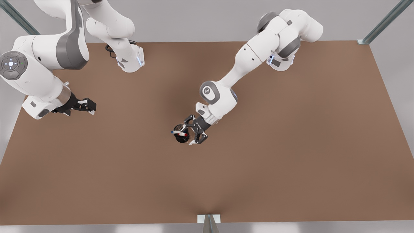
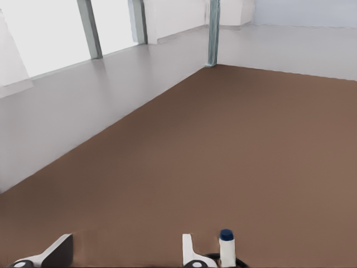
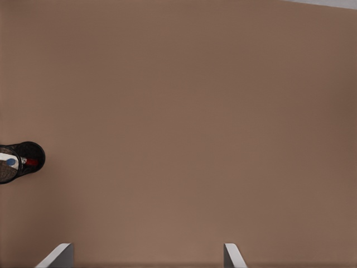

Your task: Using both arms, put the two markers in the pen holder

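Centre of the front view: the left gripper (image 1: 193, 130) sits just beside the pen holder (image 1: 180, 139), jaws spread wide and holding nothing. That reads as a release position, because both markers are in the cup. The blue-capped marker (image 1: 176, 132) leans out over the rim towards the front view's left, and the red-capped marker (image 1: 184, 134) is tucked in next to it. Both poke above the rim, since the cup is shorter than they are. In the left wrist view, the blue cap (image 2: 226, 245) stands right beside one pale fingertip (image 2: 189, 252). At the front view's left edge, the right gripper (image 1: 89, 105) waits well apart from the holder, its jaws also wide open and empty over bare brown table (image 1: 258, 161). Its wrist camera catches the holder (image 3: 32, 152) at the mid-left edge of the frame. Judging by this, the task looks essentially done.
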Action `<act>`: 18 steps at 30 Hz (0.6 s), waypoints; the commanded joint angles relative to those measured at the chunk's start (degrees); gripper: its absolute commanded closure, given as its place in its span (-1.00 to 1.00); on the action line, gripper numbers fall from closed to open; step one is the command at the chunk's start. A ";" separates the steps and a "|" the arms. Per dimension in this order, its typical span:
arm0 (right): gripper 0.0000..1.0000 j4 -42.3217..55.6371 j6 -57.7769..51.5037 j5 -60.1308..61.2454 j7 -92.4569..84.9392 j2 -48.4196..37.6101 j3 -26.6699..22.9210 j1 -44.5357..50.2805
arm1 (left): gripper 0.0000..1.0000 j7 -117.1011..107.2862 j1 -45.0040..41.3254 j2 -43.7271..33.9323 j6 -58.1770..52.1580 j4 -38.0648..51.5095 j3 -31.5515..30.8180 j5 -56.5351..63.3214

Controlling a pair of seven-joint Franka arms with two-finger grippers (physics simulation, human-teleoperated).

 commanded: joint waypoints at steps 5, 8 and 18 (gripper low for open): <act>-1.00 0.02 0.06 0.12 -1.02 -0.04 0.13 -0.44 | -1.00 -82.51 28.31 -9.89 -78.94 1.97 0.23 58.11; -1.00 0.10 0.15 0.12 -0.93 -0.04 0.21 -0.44 | -1.00 -91.05 36.57 -18.06 -99.80 6.63 0.75 83.95; -1.00 0.28 0.24 2.49 -0.31 0.40 0.65 -1.32 | -1.00 -113.55 31.21 -35.65 -92.41 -0.58 12.62 90.04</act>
